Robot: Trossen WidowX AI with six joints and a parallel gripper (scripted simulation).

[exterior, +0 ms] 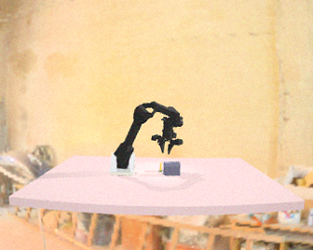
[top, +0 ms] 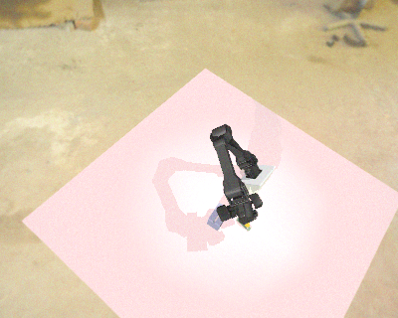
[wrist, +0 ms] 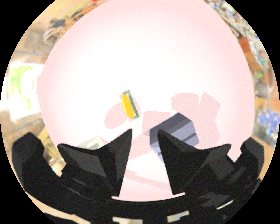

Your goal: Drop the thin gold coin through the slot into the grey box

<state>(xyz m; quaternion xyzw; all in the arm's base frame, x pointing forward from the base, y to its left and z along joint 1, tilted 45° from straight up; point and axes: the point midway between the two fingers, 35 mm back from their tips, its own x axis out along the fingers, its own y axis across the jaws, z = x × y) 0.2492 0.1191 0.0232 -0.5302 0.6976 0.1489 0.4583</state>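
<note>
- A pale pink worktop point(exterior: 221, 192) is seen, carrying all the things.
- The arm's white base plate point(top: 261, 178) is set directly on it, towards the middle.
- A grey box point(exterior: 171, 168) is placed on it near the base.
- A dark-green holder point(wrist: 129, 105) with the gold coin point(wrist: 128, 103) standing in it is found just beside the box.
- Soft shadows are cast across the pink surface.

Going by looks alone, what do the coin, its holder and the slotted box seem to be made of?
Coin: gold-yellow, probably metal; too small to judge any shine. Holder: only a thin dark-green edge shows beside the coin; flat colour, perhaps plastic, hard to tell. Box: matte grey-blue with flat faces and crisp edges and no gloss, suggesting painted metal or plastic. The gripper hangs above them with nothing between its fingers.
</note>
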